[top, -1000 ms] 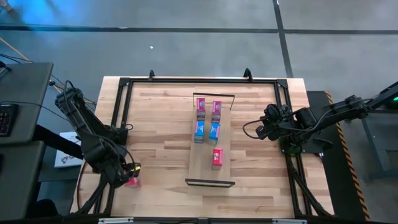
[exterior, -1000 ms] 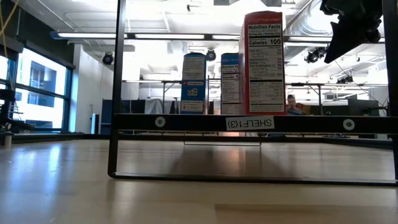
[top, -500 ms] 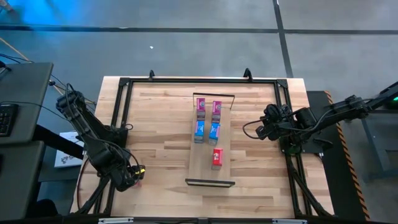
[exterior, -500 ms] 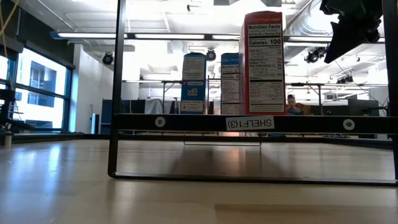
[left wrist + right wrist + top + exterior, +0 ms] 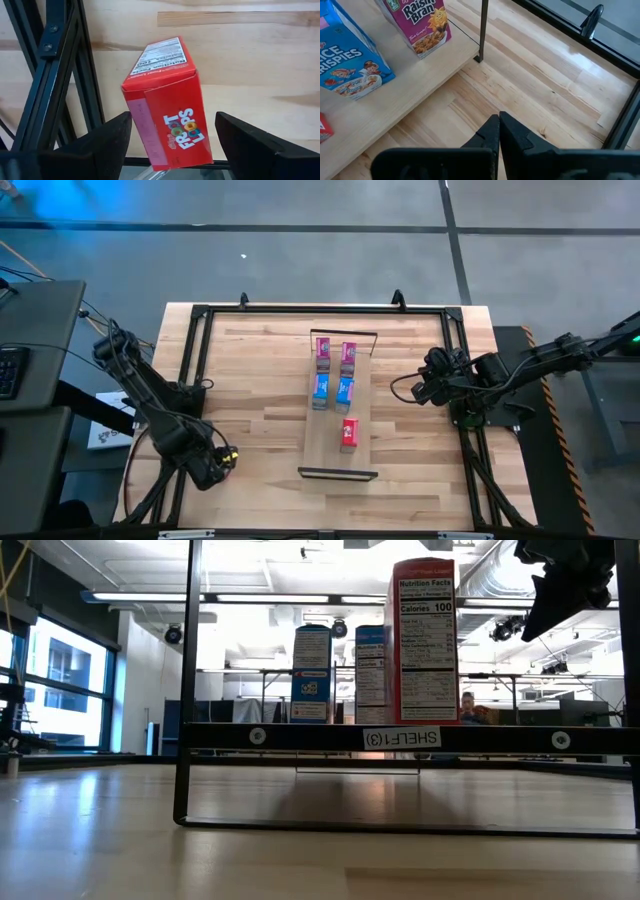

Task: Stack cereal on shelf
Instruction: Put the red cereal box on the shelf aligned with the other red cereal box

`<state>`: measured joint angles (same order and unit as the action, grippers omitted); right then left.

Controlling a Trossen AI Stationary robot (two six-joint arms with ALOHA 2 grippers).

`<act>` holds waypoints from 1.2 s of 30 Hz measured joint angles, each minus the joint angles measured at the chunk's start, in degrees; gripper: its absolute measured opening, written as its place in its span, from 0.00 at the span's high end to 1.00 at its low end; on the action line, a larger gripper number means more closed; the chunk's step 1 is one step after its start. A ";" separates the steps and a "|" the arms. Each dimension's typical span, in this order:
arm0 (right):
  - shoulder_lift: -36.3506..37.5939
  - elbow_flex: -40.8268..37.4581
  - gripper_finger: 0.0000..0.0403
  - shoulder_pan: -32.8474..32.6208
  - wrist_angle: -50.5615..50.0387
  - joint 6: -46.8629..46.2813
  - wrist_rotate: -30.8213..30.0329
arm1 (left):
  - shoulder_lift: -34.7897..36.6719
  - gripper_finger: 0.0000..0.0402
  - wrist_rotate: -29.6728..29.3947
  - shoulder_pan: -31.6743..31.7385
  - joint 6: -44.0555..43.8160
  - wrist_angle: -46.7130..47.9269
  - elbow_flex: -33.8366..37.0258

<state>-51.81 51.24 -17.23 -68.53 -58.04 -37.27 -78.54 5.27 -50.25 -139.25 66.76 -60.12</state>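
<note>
Left wrist view: a red cereal box point(image 5: 167, 105) sits between the left gripper point(image 5: 172, 145)'s fingers, at the table's near-left corner beside the black frame rail point(image 5: 50, 75).

The box is red cardboard with "Froot Loops" lettering on its front and a white nutrition panel on its narrow side, tilted over the wood table point(image 5: 260, 60); the fingers stand wide on either side of it, and whether they press it cannot be told. Well away from this gripper, the shelf point(image 5: 326, 450) carries two pink boxes point(image 5: 335, 352), two blue boxes point(image 5: 332, 390) and one red box point(image 5: 349, 431), all upright. The right gripper point(image 5: 499, 131), fingers closed together and empty, hovers just beyond the shelf's right edge.
</note>
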 joint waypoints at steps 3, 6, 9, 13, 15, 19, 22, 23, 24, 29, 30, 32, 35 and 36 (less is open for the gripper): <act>0.00 0.00 1.00 0.00 0.00 0.00 -0.03 | -1.07 0.30 0.17 -0.01 -0.01 -0.04 0.00; 0.00 0.00 1.00 0.00 0.00 0.00 -0.02 | -2.47 0.30 0.87 -0.01 -0.08 -0.07 0.00; 0.00 0.00 1.00 0.00 0.00 0.00 -0.03 | -3.99 0.30 1.68 -0.01 -0.27 -0.11 0.00; 0.01 0.00 1.00 0.00 0.00 -0.03 -0.03 | -5.84 0.30 1.72 0.39 -0.24 -0.45 0.02; 0.00 0.00 1.00 0.00 0.00 -0.42 -0.03 | -6.78 0.30 1.70 0.63 -0.05 -0.90 0.02; 0.00 0.00 1.00 0.00 0.00 -0.44 -0.03 | -8.36 0.30 0.24 1.17 1.67 -1.34 0.02; 0.00 0.00 1.00 0.00 0.00 -0.44 -0.03 | -8.86 0.30 -0.86 1.36 2.22 -1.51 0.02; 0.00 0.00 1.00 0.00 0.02 -0.44 -0.03 | -9.12 0.30 -0.84 1.56 2.16 -1.49 0.02; 0.00 0.00 1.00 0.00 0.00 -0.44 -0.05 | -9.24 0.30 -0.85 1.58 2.20 -1.43 0.02; 0.00 0.00 1.00 0.00 0.02 -0.42 -0.34 | -9.24 0.31 -0.84 2.31 2.37 -1.42 0.02; 0.00 0.00 1.00 0.00 0.02 -0.44 -0.45 | -9.24 0.31 -0.87 2.32 2.37 -1.38 0.02; 0.00 0.00 1.00 0.00 0.02 -0.43 -0.71 | -9.24 0.33 -0.89 2.31 2.37 -1.31 0.02; 0.00 0.00 1.00 0.00 0.02 -0.44 -1.18 | -9.24 0.40 -0.89 2.28 2.37 -1.31 0.02; 0.00 0.00 1.00 0.00 0.02 -0.44 -1.22 | -9.24 0.43 -0.89 2.28 2.35 -1.29 0.02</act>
<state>-51.81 51.24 -17.23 -68.51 -58.48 -38.48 -87.79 4.38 -47.97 -136.90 65.47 -60.10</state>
